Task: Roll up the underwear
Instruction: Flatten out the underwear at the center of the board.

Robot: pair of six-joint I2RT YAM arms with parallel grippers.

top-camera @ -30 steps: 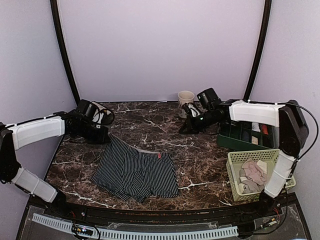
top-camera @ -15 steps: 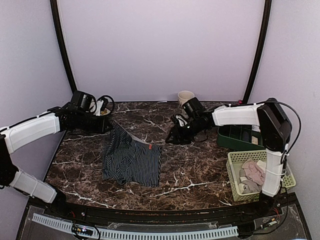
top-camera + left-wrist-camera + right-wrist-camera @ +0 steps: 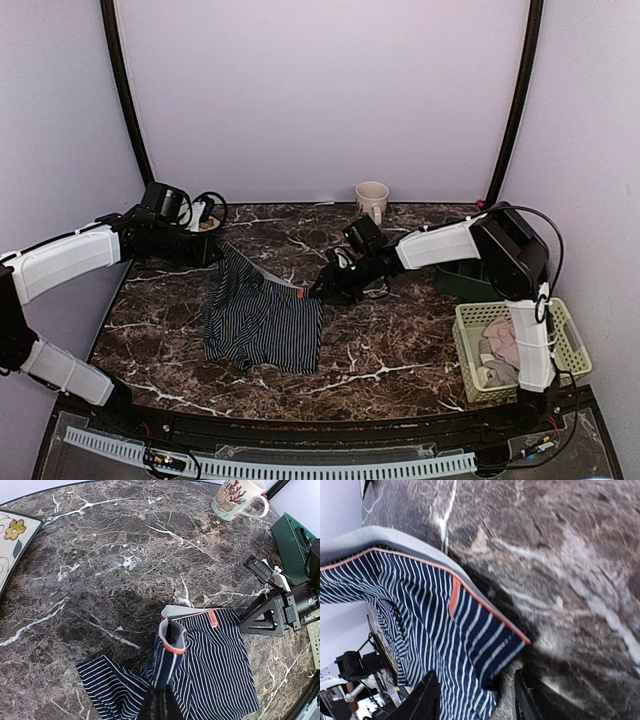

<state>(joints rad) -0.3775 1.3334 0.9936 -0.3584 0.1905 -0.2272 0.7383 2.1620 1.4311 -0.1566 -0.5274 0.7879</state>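
Observation:
The dark navy underwear [image 3: 262, 325] with thin white stripes lies partly bunched on the marble table. My left gripper [image 3: 161, 700] is shut on its orange-edged waistband [image 3: 173, 641], holding that corner lifted at the garment's far left [image 3: 222, 258]. My right gripper [image 3: 476, 697] is open and low on the table at the waistband's right corner [image 3: 512, 642]. The striped cloth lies between its two fingers [image 3: 426, 700]. In the top view the right gripper [image 3: 322, 290] touches the garment's far right edge. A dusty pink underwear [image 3: 505, 345] rests in the basket.
A pale green basket [image 3: 467, 322] stands at the near right, with a dark green tray [image 3: 452, 280] behind it. A beige mug [image 3: 373, 198] stands at the back centre. A flowered plate [image 3: 11, 535] lies at the far left.
My left gripper has lifted the waistband's left corner and the garment has bunched narrower. The right gripper has opened and travelled left down to the waistband's right corner.

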